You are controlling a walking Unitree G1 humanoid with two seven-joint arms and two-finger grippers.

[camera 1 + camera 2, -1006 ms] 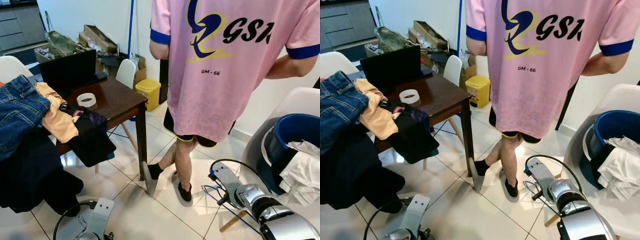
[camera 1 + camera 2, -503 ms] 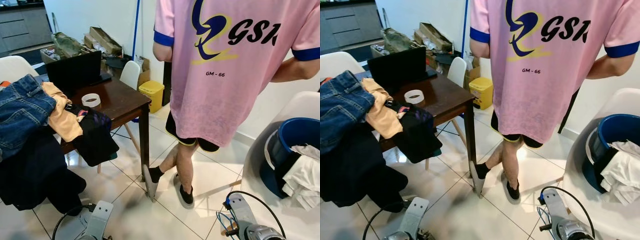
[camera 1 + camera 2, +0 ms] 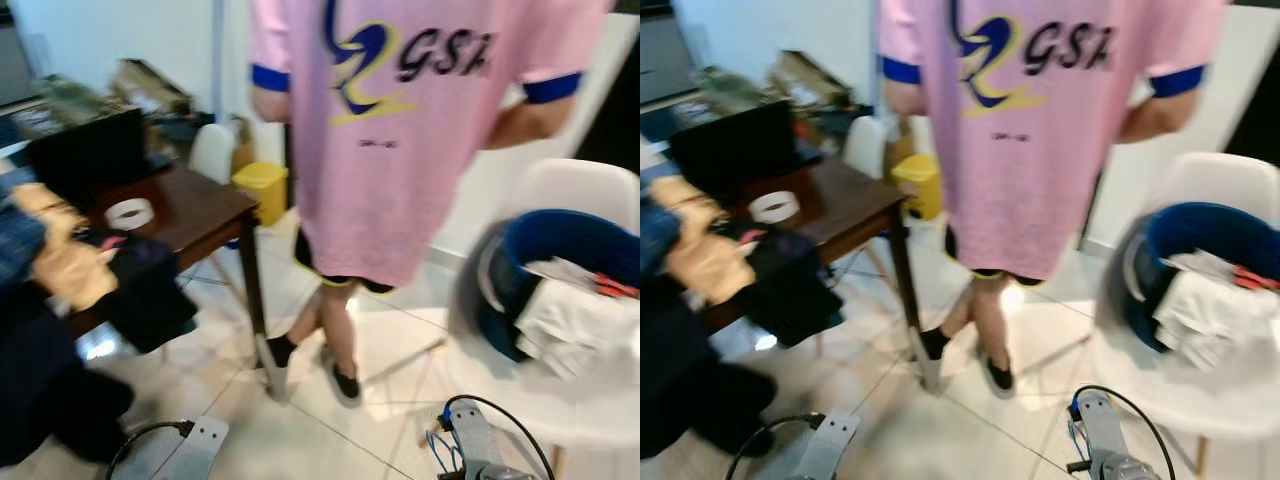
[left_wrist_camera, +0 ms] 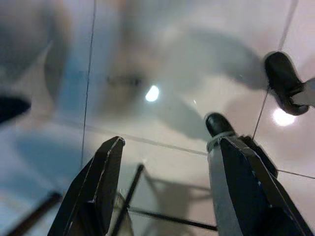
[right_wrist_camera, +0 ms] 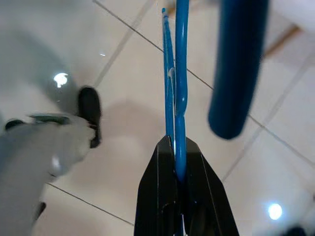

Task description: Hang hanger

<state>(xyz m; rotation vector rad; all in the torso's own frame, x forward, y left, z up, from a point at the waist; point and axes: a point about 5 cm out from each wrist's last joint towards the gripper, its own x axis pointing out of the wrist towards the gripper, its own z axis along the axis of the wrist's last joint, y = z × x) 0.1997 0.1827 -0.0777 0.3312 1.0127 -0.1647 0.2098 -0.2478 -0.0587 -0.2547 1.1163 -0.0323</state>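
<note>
While no rail is in sight, the carry step wants a steady clamp and a wide berth round the person in the pink shirt (image 3: pixel 400 130). Right gripper (image 5: pixel 176 162): well above the white-tiled floor (image 5: pixel 123 147), fingers pinched on the thin blue wire hanger (image 5: pixel 176 73). Left gripper (image 4: pixel 165 182): hanging idle, fingers apart, holding nothing.
</note>
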